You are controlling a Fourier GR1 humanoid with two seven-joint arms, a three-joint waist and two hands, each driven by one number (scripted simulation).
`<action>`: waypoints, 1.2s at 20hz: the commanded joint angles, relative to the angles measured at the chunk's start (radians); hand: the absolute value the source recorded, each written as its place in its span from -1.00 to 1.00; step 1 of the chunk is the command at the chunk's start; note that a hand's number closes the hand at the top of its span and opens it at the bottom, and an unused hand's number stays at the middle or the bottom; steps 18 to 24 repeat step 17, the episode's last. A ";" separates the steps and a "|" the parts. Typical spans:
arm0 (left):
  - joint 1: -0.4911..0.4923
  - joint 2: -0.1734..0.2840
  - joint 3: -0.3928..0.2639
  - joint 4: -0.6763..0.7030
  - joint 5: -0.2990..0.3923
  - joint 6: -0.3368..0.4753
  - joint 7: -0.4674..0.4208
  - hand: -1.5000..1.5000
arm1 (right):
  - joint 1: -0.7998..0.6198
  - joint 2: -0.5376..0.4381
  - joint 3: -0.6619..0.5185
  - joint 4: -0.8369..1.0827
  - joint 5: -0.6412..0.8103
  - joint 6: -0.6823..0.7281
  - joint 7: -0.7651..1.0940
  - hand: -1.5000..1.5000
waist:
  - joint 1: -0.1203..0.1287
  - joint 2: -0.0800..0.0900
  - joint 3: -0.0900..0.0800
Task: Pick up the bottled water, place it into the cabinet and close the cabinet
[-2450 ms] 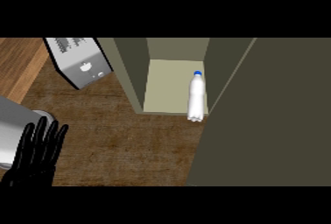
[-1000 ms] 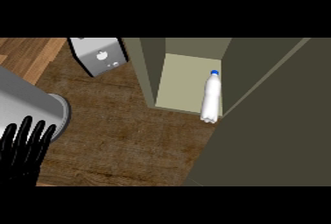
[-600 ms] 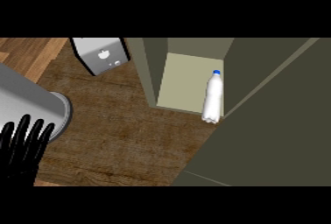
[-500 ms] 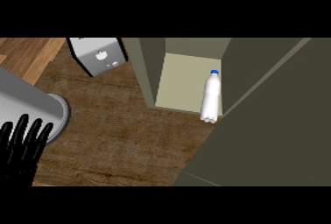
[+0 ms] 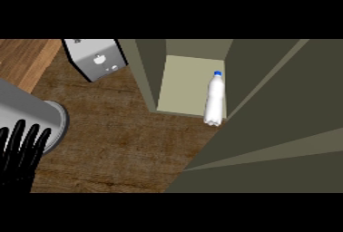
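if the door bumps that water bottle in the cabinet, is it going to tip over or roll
Likely to roll: the bottled water looks tall and narrow, lying on its side at the cabinet shelf's front edge. Its round body would probably roll. Its base seems to sit right at the lip, so even a light nudge might send it out.

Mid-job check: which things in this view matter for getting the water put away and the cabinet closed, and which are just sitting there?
Job:
bottled water, lying in the cabinet
cabinet, open
left hand, resting open at lower left

Just there:
grey appliance at upper left
counter
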 commanded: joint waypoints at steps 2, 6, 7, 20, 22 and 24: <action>-0.009 0.011 0.005 0.006 0.006 -0.022 0.006 -1.00 | -0.162 0.101 -0.101 0.173 0.036 -0.223 -0.012 1.00 | 0.022 0.005 0.003; -0.024 -0.005 -0.010 0.023 0.005 -0.029 0.006 -1.00 | -0.373 0.104 -0.135 0.345 0.027 -0.379 -0.027 1.00 | 0.028 -0.001 0.005; -0.028 0.000 -0.006 0.012 0.017 -0.039 0.012 -1.00 | -0.416 0.104 -0.153 0.390 0.019 -0.414 -0.032 1.00 | 0.039 0.002 0.006; -0.018 0.018 0.019 0.038 0.026 -0.079 0.022 -1.00 | -0.954 0.106 -0.231 0.947 -0.139 -0.625 -0.162 1.00 | 0.020 -0.015 0.010; -0.018 0.018 0.019 0.038 0.026 -0.079 0.022 -1.00 | -0.954 0.106 -0.231 0.947 -0.139 -0.625 -0.162 1.00 | 0.020 -0.015 0.010; -0.018 0.018 0.019 0.038 0.026 -0.079 0.022 -1.00 | -0.954 0.106 -0.231 0.947 -0.139 -0.625 -0.162 1.00 | 0.020 -0.015 0.010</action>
